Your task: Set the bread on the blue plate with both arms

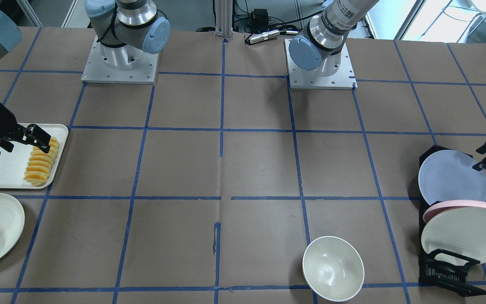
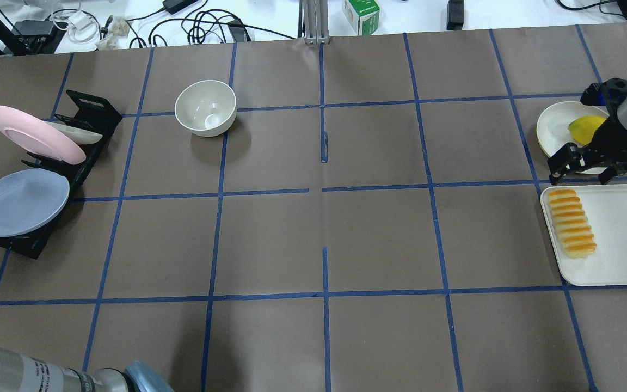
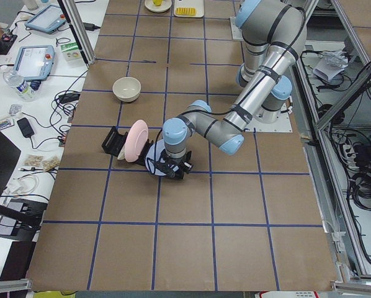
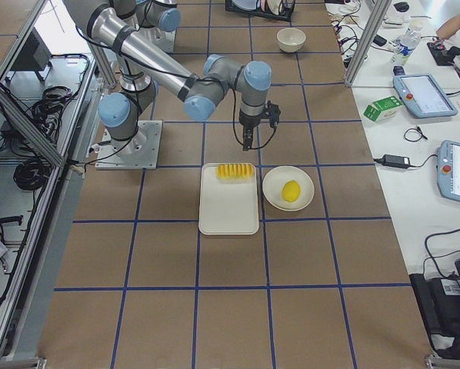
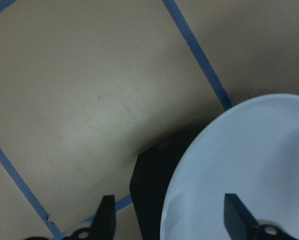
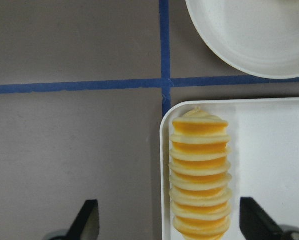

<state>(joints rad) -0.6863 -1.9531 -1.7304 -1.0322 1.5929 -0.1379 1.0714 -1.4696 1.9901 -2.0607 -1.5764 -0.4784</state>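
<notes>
The bread [image 2: 571,223], a loaf of orange-yellow slices, lies along the left edge of a white tray [image 2: 624,239]. My right gripper [image 2: 580,175] hovers open just above its far end. In the right wrist view the bread [image 6: 200,175] sits between the spread fingers [image 6: 87,220]. The blue plate [image 2: 19,201] leans in a black rack [image 2: 82,117] at the far left. My left gripper [image 1: 479,159] is open at the plate's rim. In the left wrist view its fingers [image 5: 105,220] straddle the blue plate's edge [image 5: 249,165] as they close.
A pink-rimmed plate [image 2: 36,133] and a cream plate [image 1: 462,238] stand in the same rack. A white bowl [image 2: 206,108] sits on the table. A cream plate [image 2: 555,128] with a yellow fruit [image 2: 585,126] lies beside the tray.
</notes>
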